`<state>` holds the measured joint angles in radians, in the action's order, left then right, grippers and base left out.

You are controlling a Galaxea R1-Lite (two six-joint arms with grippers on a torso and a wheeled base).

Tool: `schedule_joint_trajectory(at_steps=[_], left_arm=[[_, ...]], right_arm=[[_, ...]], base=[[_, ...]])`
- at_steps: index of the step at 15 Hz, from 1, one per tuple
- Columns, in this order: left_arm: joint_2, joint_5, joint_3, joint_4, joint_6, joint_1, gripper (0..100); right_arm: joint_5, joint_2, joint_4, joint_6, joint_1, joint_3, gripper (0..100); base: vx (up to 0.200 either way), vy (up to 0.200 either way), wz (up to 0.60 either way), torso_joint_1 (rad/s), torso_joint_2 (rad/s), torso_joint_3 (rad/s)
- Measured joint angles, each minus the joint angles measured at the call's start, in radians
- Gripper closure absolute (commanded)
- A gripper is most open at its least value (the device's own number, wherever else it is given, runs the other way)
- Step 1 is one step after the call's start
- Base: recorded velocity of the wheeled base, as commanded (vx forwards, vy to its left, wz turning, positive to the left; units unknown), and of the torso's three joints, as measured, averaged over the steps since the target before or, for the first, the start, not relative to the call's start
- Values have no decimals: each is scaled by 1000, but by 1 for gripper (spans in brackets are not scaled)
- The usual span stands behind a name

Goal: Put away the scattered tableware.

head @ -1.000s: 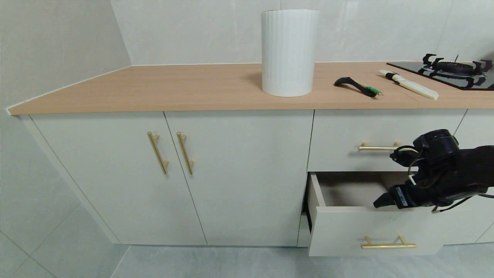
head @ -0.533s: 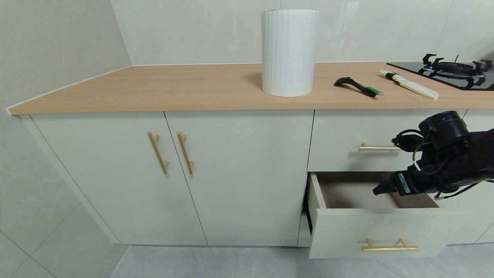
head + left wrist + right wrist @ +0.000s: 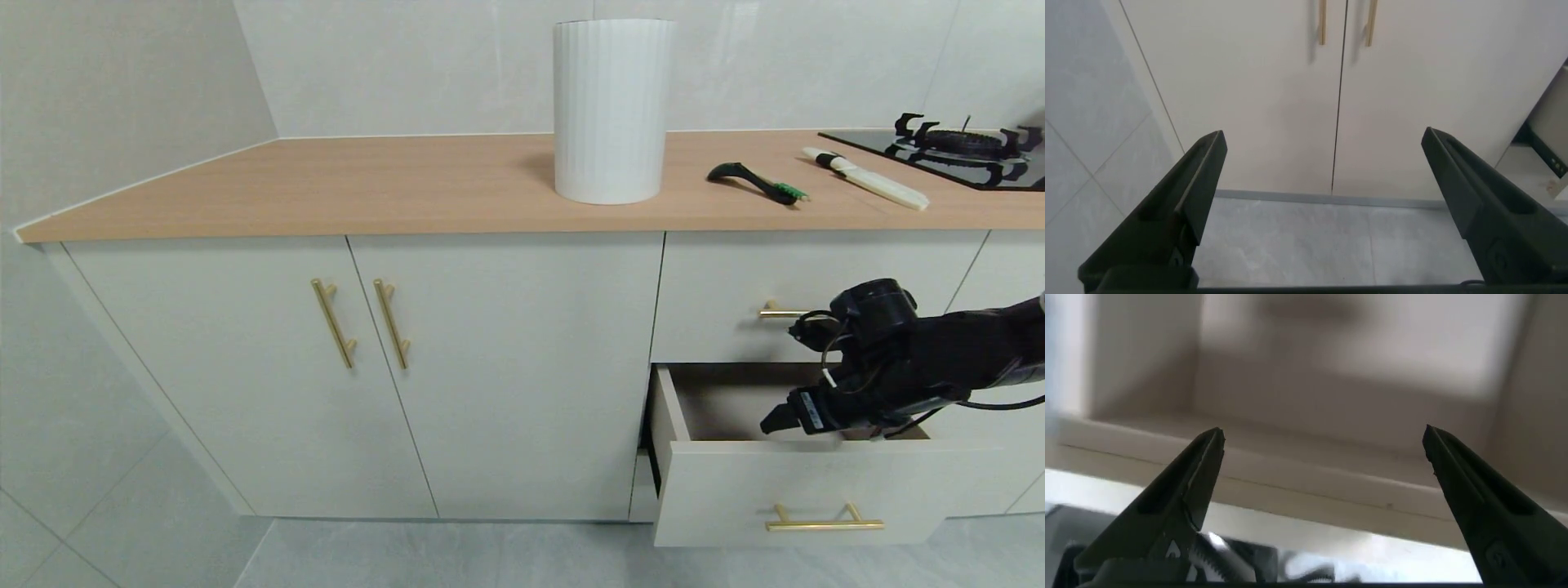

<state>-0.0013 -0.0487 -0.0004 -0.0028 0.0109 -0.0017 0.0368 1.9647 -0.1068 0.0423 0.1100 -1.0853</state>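
Right gripper [image 3: 769, 422], released and empty, has slid left over the open drawer [image 3: 735, 482] (ready to receive). Knife [image 3: 865, 178] and brush [image 3: 755, 182] lie near the bench's [image 3: 367, 184] right front edge, untouched.

The right gripper [image 3: 771, 421] and the arm behind it cover one end of the upper drawer's handle [image 3: 780, 311] and part of the inside of the open drawer [image 3: 735, 482], whose front panel hides most of its floor. The arm and the stove [image 3: 963, 147] run off the head view's right edge. The black tool with a green tip [image 3: 759, 183] is small but recognisable as a brush. The white container [image 3: 612, 106] hides its own inside. The right wrist view shows the drawer's inside blurred. The cabinet door handles [image 3: 1320, 20] are cut by the left wrist view's edge.
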Motion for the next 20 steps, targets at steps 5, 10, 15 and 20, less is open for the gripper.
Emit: schedule_joint_trajectory(at_steps=[5, 10, 15, 20], left_arm=[[0, 0, 0, 0, 0, 0, 0], [0, 0, 0, 0, 0, 0, 0], [0, 0, 0, 0, 0, 0, 0], [0, -1, 0, 0, 0, 0, 0]], right_arm=[[4, -7, -53, 0, 0, 48, 0], [4, -38, -210, 3, 0, 50, 0], [5, -80, -430, 3, 3, 56, 0], [15, -124, -469, 4, 21, 132, 0]], base=[[0, 0, 0, 0, 0, 0], [0, 0, 0, 0, 0, 0], [0, 0, 0, 0, 0, 0], [0, 0, 0, 0, 0, 0]])
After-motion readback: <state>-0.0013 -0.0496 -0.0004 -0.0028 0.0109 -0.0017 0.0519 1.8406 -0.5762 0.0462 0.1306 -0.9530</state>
